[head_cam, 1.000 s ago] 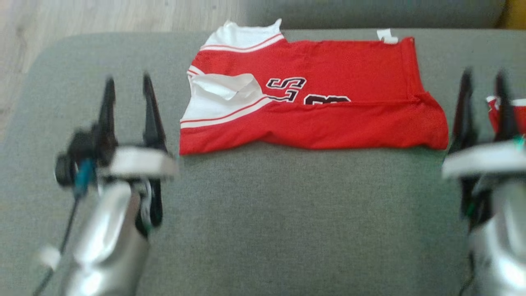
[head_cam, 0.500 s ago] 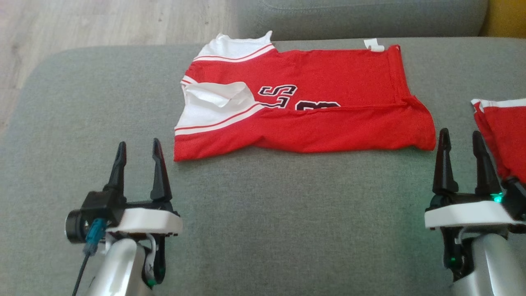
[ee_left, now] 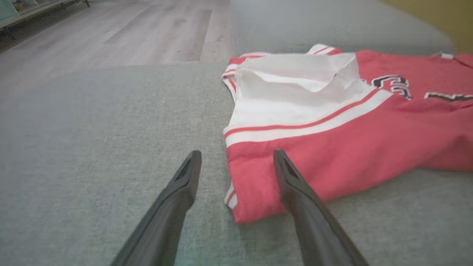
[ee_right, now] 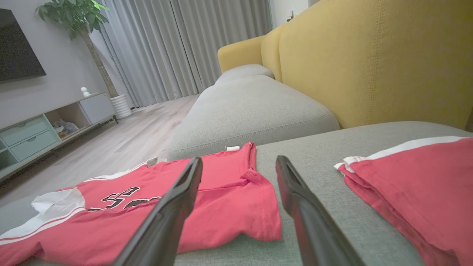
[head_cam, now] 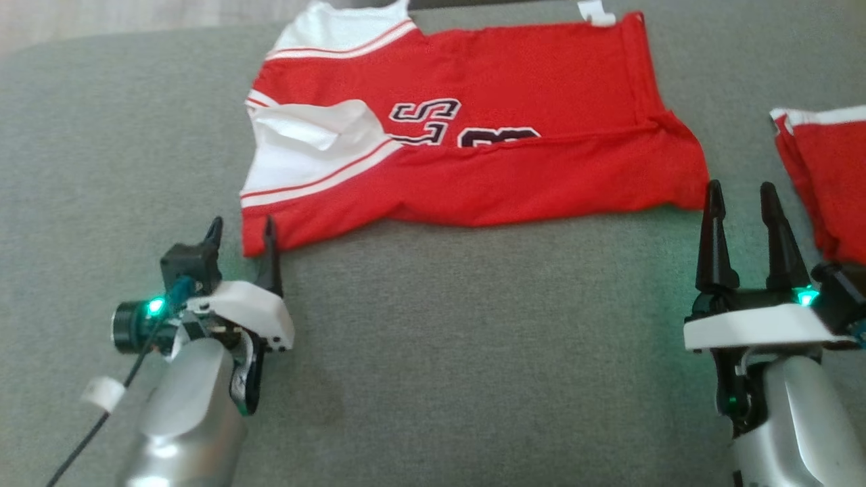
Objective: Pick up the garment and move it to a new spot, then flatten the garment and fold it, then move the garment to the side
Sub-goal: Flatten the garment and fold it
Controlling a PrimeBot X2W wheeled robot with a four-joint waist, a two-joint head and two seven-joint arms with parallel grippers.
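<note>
A red garment [head_cam: 514, 176] with white striped sleeves and dark lettering lies spread on the grey sofa cushion [head_cam: 433, 338], its near half folded over. My left gripper [head_cam: 243, 223] stands open at the garment's near left corner. In the left wrist view that corner of the garment [ee_left: 351, 140] lies between the fingers of the left gripper [ee_left: 237, 153], with the right finger over the fabric. My right gripper [head_cam: 739, 186] is open with nothing in it, just right of the near right corner. In the right wrist view the right gripper [ee_right: 239, 159] points past that corner of the garment [ee_right: 221, 207].
A second red piece with white trim [head_cam: 832, 176] lies folded at the cushion's right edge, close to my right arm. A yellow sofa back [ee_right: 369, 62] rises behind it. Wooden floor [ee_left: 129, 33] lies beyond the cushion's far left edge.
The head camera has tipped down, so the whole picture shifted. My left gripper has moved forward and right to the garment's near left corner. The right gripper has drawn back a little.
</note>
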